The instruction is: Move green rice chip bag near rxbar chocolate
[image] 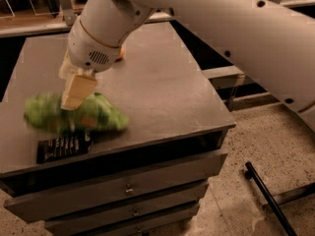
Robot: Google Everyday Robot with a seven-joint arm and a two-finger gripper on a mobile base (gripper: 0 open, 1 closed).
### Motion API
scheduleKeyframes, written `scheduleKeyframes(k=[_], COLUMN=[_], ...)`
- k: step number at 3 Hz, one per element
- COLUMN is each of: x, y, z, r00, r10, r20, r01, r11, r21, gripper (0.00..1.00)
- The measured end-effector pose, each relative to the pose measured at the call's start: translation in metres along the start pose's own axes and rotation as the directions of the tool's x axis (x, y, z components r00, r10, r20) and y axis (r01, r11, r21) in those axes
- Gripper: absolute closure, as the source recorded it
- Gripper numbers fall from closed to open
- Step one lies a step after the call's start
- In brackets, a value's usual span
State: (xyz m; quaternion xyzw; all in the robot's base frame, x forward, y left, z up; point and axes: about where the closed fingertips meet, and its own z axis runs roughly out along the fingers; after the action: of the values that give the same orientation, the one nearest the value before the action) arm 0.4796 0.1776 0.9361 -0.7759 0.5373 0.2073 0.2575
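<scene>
The green rice chip bag (74,114) is a crinkly bright green bag, blurred, at the front left of the grey cabinet top (162,97). My gripper (75,93) reaches down from the white arm and is open at the bag's top. Its tan finger (78,90) shows against the green. The rxbar chocolate (63,147) is a flat dark bar with white lettering. It lies near the front left edge, just below the bag and almost touching it.
A small orange object (119,56) peeks out behind the arm at the back of the top. The cabinet has drawers (128,188) in front. A black bar (268,200) lies on the speckled floor at right. Shelving stands behind.
</scene>
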Motion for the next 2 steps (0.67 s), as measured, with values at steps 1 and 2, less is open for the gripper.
scheduleKeyframes(k=[1, 2], x=[-0.0054, -0.0083], y=[0.0054, 0.0065], z=[0.0118, 0.0159], r00=[0.999, 0.998], r10=[0.007, -0.009], r20=[0.044, 0.065], r01=[-0.006, 0.013], r11=[0.9995, 0.9978], r21=[-0.032, -0.065], gripper=[0.00, 0.00])
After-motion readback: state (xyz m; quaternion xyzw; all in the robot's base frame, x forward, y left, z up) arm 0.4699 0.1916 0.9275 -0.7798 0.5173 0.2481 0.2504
